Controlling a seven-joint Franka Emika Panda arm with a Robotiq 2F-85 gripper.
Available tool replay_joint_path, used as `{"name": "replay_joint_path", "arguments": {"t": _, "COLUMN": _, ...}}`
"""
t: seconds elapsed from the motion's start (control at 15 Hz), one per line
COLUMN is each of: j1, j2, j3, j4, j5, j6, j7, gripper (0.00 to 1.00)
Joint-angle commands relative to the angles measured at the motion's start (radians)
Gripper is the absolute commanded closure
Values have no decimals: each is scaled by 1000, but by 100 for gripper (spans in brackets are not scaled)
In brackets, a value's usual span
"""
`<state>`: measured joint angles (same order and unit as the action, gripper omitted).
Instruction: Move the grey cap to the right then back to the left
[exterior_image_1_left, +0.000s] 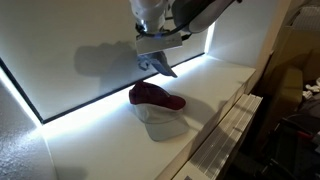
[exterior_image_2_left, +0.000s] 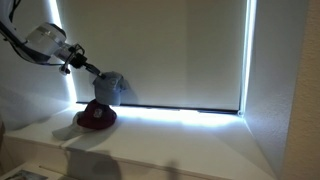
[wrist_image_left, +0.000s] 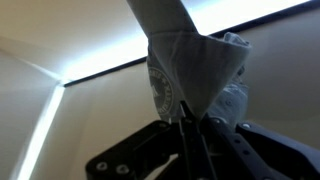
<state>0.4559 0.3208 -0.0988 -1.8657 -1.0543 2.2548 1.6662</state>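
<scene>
My hand (exterior_image_2_left: 98, 72) is clamped on the grey cap (exterior_image_2_left: 110, 88), pinching a fold of its fabric. The cap hangs from my fingertips in the air, clear of the counter (exterior_image_2_left: 180, 140). It droops just below and beyond my fingers, right above the maroon cap (exterior_image_2_left: 97, 118), which sits on the counter close to the backlit window blind (exterior_image_2_left: 160, 50). I cannot tell whether the two caps touch.

In the wrist view the grey cap (wrist_image_left: 195, 75) fills the middle, its cloth bunched between the tips of my hand (wrist_image_left: 190, 122). A round printed mark (wrist_image_left: 160, 88) shows on one panel, a detail clearer here than in either exterior view.

In an exterior view my hand (exterior_image_1_left: 157, 58) hangs over the maroon cap (exterior_image_1_left: 155, 96). A pale cap (exterior_image_1_left: 165, 124) lies beneath it, with the maroon one resting on top. That pale cap doesn't show only there. From that angle I can tell the grey cap from my dark fingers.
</scene>
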Motion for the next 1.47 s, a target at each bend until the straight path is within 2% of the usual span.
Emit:
{"name": "replay_joint_path", "arguments": {"t": 0.0, "j1": -99, "j2": -201, "j3": 71, "j4": -219, "j5": 5, "j6": -135, "j7": 115, "gripper": 98}}
{"name": "replay_joint_path", "arguments": {"t": 0.13, "j1": -162, "j2": -263, "j3": 92, "j4": -309, "j5": 45, "j6": -159, "j7": 178, "gripper": 98}}
{"name": "replay_joint_path", "arguments": {"t": 0.27, "j1": -232, "j2": -305, "j3": 87, "j4": -394, "j5": 68, "j6": -92, "j7": 256, "gripper": 98}}
{"name": "replay_joint_path", "arguments": {"t": 0.6, "j1": -429, "j2": -287, "j3": 0, "j4": -541, "j5": 4, "j6": 116, "j7": 477, "gripper": 98}}
{"name": "replay_joint_path", "arguments": {"t": 0.73, "j1": -479, "j2": -277, "j3": -27, "j4": -566, "j5": -37, "j6": 146, "j7": 591, "gripper": 98}}
{"name": "replay_joint_path", "arguments": {"t": 0.87, "j1": -499, "j2": -285, "j3": -33, "j4": -583, "j5": -133, "j6": 133, "j7": 761, "gripper": 98}}
{"name": "replay_joint_path", "arguments": {"t": 1.13, "j1": -452, "j2": -333, "j3": 33, "j4": -625, "j5": -351, "j6": -25, "j7": 1077, "gripper": 98}}
{"name": "replay_joint_path", "arguments": {"t": 1.2, "j1": -447, "j2": -411, "j3": 50, "j4": -593, "j5": -275, "j6": -95, "j7": 955, "gripper": 98}}
{"name": "replay_joint_path", "arguments": {"t": 1.4, "j1": -410, "j2": -471, "j3": 112, "j4": -586, "j5": -307, "j6": -249, "j7": 941, "gripper": 98}}
